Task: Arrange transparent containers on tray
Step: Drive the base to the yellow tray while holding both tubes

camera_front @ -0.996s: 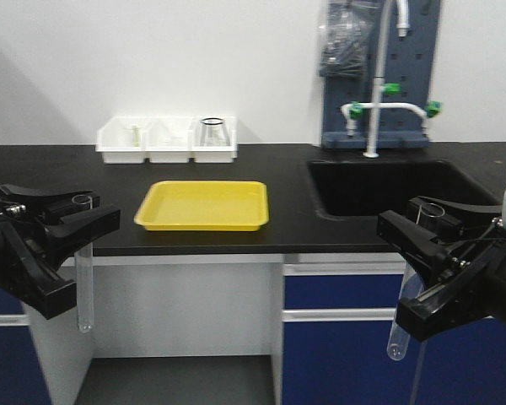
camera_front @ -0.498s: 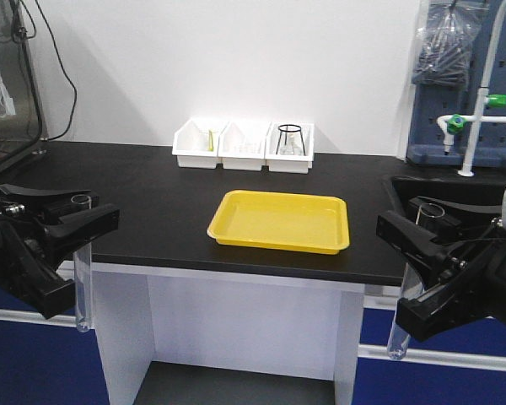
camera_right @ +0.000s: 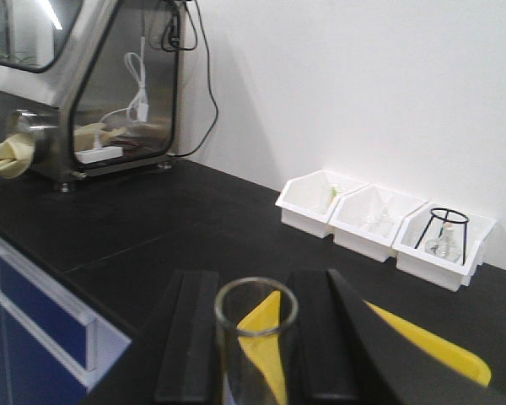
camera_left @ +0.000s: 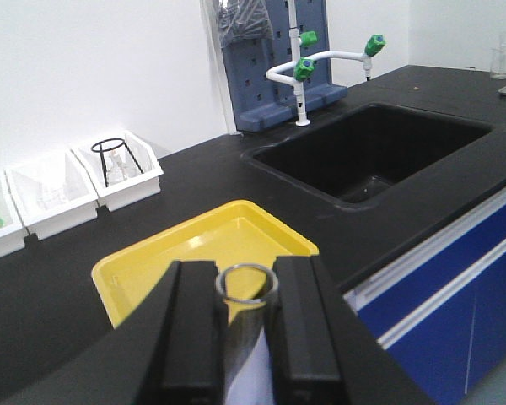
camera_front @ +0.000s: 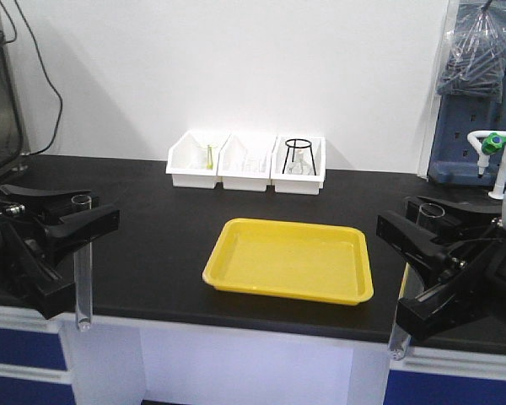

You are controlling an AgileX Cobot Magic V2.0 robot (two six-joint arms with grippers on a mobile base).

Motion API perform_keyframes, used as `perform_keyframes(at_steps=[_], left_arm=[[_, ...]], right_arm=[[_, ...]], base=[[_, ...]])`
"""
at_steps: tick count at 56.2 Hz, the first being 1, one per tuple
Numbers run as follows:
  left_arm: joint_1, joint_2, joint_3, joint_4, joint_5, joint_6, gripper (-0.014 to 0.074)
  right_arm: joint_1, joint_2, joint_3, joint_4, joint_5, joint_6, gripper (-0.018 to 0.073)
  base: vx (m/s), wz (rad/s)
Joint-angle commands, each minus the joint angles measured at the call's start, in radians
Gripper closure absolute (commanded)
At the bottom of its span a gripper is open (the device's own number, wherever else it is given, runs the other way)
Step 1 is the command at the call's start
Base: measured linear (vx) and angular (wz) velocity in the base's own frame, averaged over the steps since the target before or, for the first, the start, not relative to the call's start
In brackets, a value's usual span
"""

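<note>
The yellow tray (camera_front: 287,257) lies flat on the black counter, mid-frame. My left gripper (camera_front: 80,209) hovers left of it, above the counter's front edge, shut on a clear test tube (camera_front: 83,283) that hangs upright below the fingers. At the right, my right gripper (camera_front: 423,221) is shut on the second test tube (camera_front: 398,337), also hanging down. In the left wrist view the tube (camera_left: 246,350) stands between the jaws of the left gripper (camera_left: 246,277), the tray (camera_left: 177,257) beyond. The right wrist view shows its tube (camera_right: 253,363) in the right gripper (camera_right: 255,291).
Three white bins (camera_front: 246,160) stand against the back wall, one holding a black tripod stand (camera_front: 299,156). A blue pegboard (camera_front: 481,93) is at the far right. A sink (camera_left: 371,152) and tap (camera_left: 304,67) lie right of the tray. A glove box (camera_right: 84,84) stands at the left.
The whole view has shifted: the tray and bins now sit closer and further right, and the sink has left the front view. Both grippers keep the same hold on their tubes.
</note>
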Motion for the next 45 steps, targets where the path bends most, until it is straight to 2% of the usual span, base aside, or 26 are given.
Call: perform_keyframes(at_steps=[1,45], left_arm=[[-0.006,-0.02,-0.035,-0.045,0.009,-0.007,0.06],[-0.006,-0.02,-0.035,-0.045,0.011,-0.007,0.06]], right_arm=[[0.0,-0.016,-0.03,0.006,-0.047,-0.004,0.0571],[0.0,-0.016,-0.03,0.006,-0.047,-0.004,0.0571]], base=[[0.36,-0.09],[0.36,-0.1]])
